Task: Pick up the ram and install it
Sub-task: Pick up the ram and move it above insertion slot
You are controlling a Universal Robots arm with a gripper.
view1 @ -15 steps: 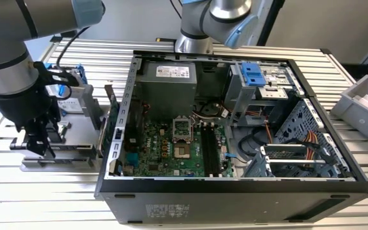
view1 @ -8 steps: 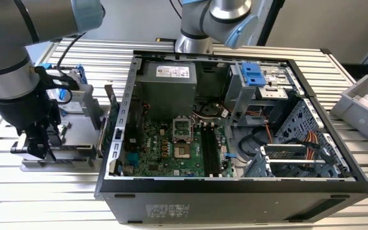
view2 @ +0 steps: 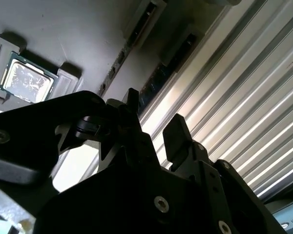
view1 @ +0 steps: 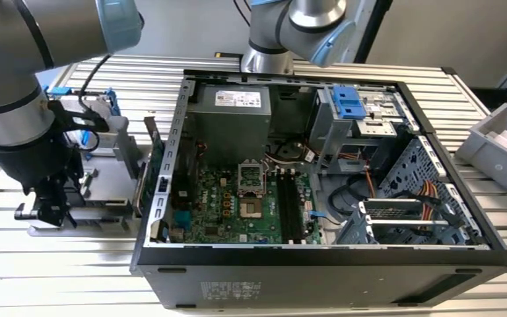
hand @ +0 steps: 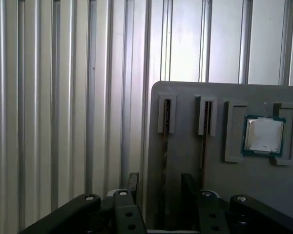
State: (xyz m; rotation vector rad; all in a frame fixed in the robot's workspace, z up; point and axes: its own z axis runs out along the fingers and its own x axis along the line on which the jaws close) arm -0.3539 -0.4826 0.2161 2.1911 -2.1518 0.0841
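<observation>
Gripper [hand: 160, 185], jaws apart, above ram [hand: 164, 151] in grey tray [hand: 219, 185] — ribbed metal table [hand: 63, 97].

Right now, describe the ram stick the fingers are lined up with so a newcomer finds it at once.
Find the grey tray on the ribbed table. Two narrow slots beside a square silver chip each hold a stick on edge. Yours is the ram stick farther from the chip, in line between the open fingers.

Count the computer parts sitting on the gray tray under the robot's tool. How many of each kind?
ram sticks: 2
CPU chip: 1
Total on the gray tray: 3
</observation>
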